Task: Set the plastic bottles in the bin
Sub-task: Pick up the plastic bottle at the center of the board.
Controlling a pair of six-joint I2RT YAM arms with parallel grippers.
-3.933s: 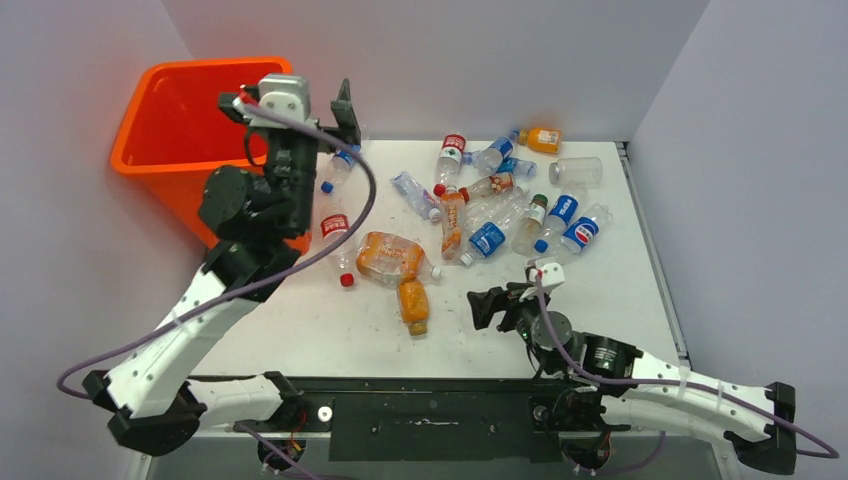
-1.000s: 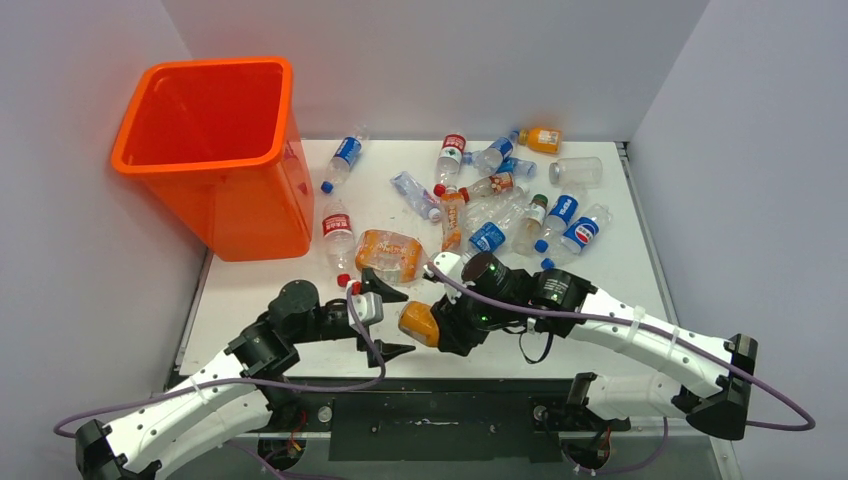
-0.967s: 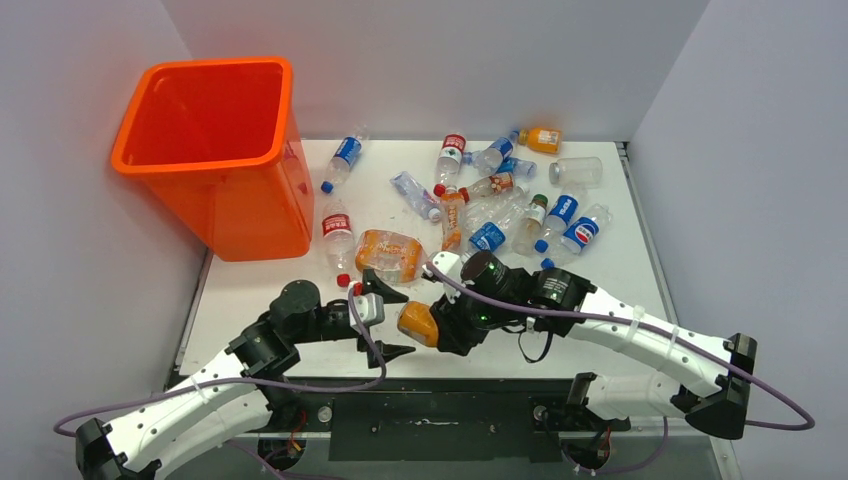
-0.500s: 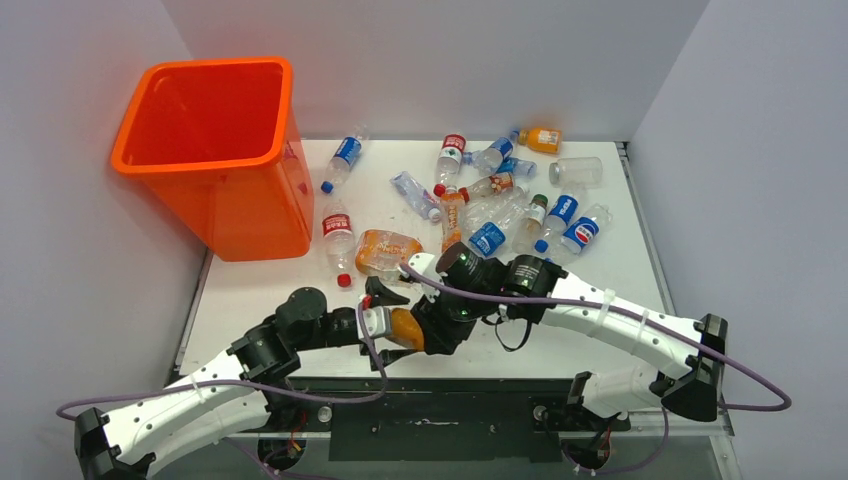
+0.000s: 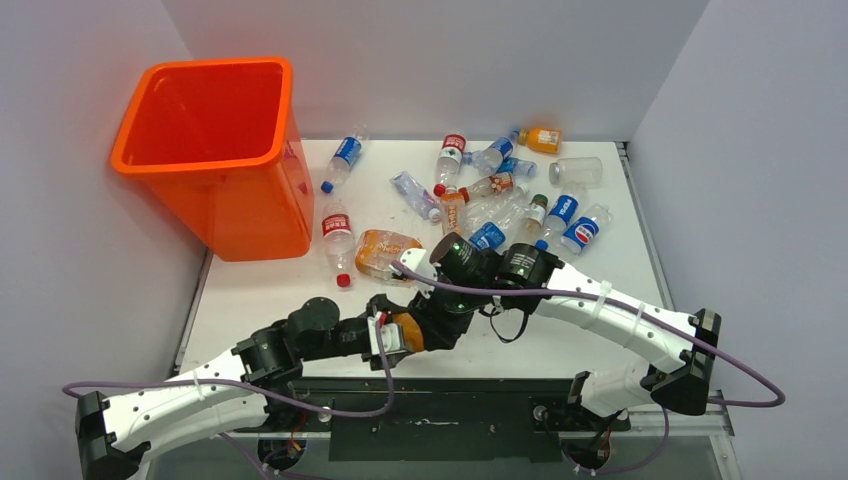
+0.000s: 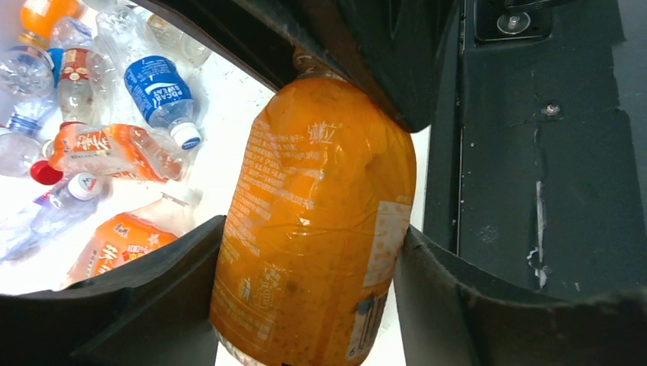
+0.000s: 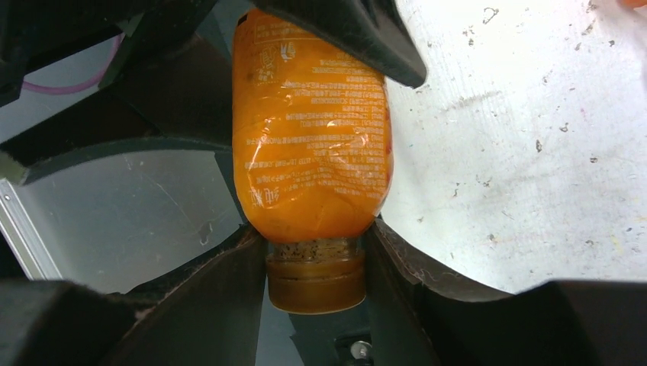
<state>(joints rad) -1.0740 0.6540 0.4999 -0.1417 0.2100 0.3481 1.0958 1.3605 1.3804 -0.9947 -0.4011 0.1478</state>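
An orange bottle [image 5: 409,330] hangs over the table's front part between both grippers. My left gripper [image 5: 392,336] is shut on its body [image 6: 317,221], one finger pressed on each side. The right gripper [image 5: 428,322] is shut on the same bottle's neck and cap [image 7: 316,278]. Left gripper [image 6: 313,232] and right gripper [image 7: 317,229] face each other along the bottle. Several more plastic bottles [image 5: 500,200] lie scattered at the back of the table. The orange bin [image 5: 205,63] stands at the back left, far from both grippers.
A wide orange-labelled bottle [image 5: 385,252] lies just behind the grippers, and a red-labelled one [image 5: 337,232] lies beside the bin's wall. Another blue-labelled bottle [image 5: 345,155] is behind that. The black front rail [image 5: 450,395] runs in front of the grippers.
The right arm carried the orange bottle left toward the left gripper. The left gripper moved in and closed its wide-open jaws onto the bottle's body.
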